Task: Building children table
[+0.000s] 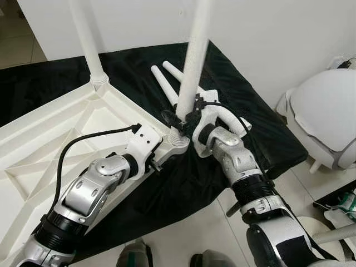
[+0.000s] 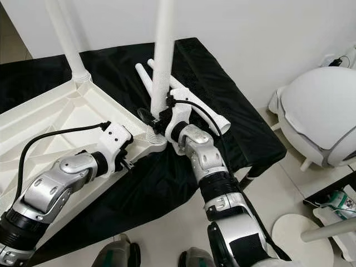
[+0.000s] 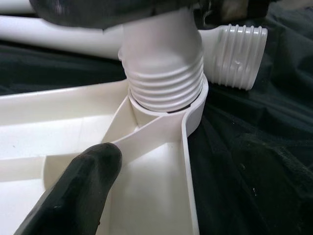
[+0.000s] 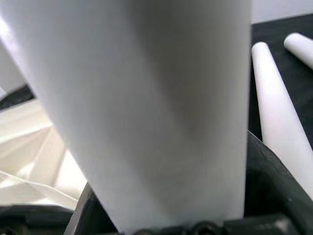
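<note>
A white plastic tabletop (image 1: pixel 50 139) lies upside down on a black cloth (image 1: pixel 245 111). One white leg (image 1: pixel 86 39) stands in its far corner. A second leg (image 1: pixel 192 61) stands upright in the near corner socket (image 1: pixel 179 140), its thread (image 3: pixel 164 81) partly showing above the socket. My right gripper (image 1: pixel 181 118) is shut on this leg just above the thread, and the leg (image 4: pixel 146 107) sits between its black fingers. My left gripper (image 1: pixel 157 161) is shut on the tabletop's rim beside that corner, with one fingertip (image 3: pixel 80 188) lying inside the tabletop. Two loose legs (image 1: pixel 164 83) lie on the cloth behind.
A rounded white object (image 1: pixel 328 117) stands on the tiled floor at the right, close to the cloth's edge. A white wall runs behind the cloth. A round white disc (image 2: pixel 295 229) lies on the floor at the lower right. My feet (image 1: pixel 133 257) are at the bottom.
</note>
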You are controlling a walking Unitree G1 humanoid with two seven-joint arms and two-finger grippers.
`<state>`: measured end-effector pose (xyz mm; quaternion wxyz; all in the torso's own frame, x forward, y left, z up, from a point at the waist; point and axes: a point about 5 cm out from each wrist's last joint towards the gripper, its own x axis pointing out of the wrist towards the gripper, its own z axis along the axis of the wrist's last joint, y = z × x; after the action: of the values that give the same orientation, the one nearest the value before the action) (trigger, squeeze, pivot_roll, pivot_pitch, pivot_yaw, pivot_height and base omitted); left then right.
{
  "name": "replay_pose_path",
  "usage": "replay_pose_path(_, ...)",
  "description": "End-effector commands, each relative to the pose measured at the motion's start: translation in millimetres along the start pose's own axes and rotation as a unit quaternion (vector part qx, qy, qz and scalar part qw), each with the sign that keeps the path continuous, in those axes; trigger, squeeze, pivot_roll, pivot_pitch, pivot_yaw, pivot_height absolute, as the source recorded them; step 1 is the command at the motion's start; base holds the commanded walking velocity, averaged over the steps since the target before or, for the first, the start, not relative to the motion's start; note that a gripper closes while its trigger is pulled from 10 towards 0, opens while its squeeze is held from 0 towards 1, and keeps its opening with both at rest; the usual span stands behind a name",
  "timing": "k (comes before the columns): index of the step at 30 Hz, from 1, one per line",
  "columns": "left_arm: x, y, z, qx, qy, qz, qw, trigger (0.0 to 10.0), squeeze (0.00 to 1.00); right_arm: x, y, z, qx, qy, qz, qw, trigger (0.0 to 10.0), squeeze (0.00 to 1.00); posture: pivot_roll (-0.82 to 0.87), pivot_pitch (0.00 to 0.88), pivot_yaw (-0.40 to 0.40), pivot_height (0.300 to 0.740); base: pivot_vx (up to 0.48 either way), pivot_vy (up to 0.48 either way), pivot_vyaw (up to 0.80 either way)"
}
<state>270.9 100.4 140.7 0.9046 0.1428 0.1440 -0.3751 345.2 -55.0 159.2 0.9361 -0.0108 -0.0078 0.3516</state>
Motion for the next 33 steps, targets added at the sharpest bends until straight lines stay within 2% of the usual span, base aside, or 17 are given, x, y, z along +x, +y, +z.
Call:
replay_pose_path(1, -1.4, 1.9, 3.0, 0.003, -0.003, 0.007, 1.000, 10.0, 0.00, -3.5, -3.4, -11.5, -0.008, 0.027, -0.012, 1.000, 10.0, 0.00, 0.00, 0.001, -0.013, 0.740, 0.000, 0.000, 0.00)
replay_pose_path(2, -1.5, 0.7, 2.9, 0.001, -0.003, 0.006, 1.000, 10.0, 0.00, -3.0, -0.6, -10.6, -0.031, 0.023, -0.008, 0.999, 10.0, 0.00, 0.00, 0.009, -0.016, 0.740, 0.000, 0.000, 0.00)
replay_pose_path(6, -2.4, -0.6, 1.9, -0.001, -0.003, 0.006, 1.000, 10.0, 0.00, -3.8, 2.7, -10.0, -0.057, 0.015, -0.002, 0.998, 10.0, 0.00, 0.00, 0.016, -0.020, 0.740, 0.000, 0.000, 0.00)
replay_pose_path(20, -6.0, 2.0, -1.2, -0.006, 0.001, 0.014, 1.000, 10.0, 0.00, -14.0, 5.2, -20.5, -0.075, 0.009, 0.004, 0.997, 10.0, 0.00, -0.01, 0.034, -0.016, 0.740, 0.000, 0.000, 0.00)
replay_pose_path(24, -6.1, 2.2, -0.8, -0.006, 0.001, 0.014, 1.000, 10.0, 0.00, -15.9, 2.0, -25.3, -0.049, 0.013, -0.008, 0.999, 10.0, 0.00, -0.01, 0.036, -0.013, 0.740, 0.000, 0.000, 0.00)
replay_pose_path(27, -6.0, 2.5, -0.2, -0.004, 0.000, 0.013, 1.000, 10.0, 0.00, -17.5, -7.0, -31.0, -0.008, 0.019, -0.038, 0.999, 10.0, 0.00, -0.01, 0.035, -0.010, 0.740, 0.000, 0.000, 0.00)
replay_pose_path(33, -6.3, 2.6, 0.1, -0.004, 0.000, 0.013, 1.000, 10.0, 0.00, -19.4, -12.5, -33.1, 0.010, 0.015, -0.054, 0.998, 10.0, 0.00, -0.01, 0.035, -0.011, 0.740, 0.000, 0.000, 0.00)
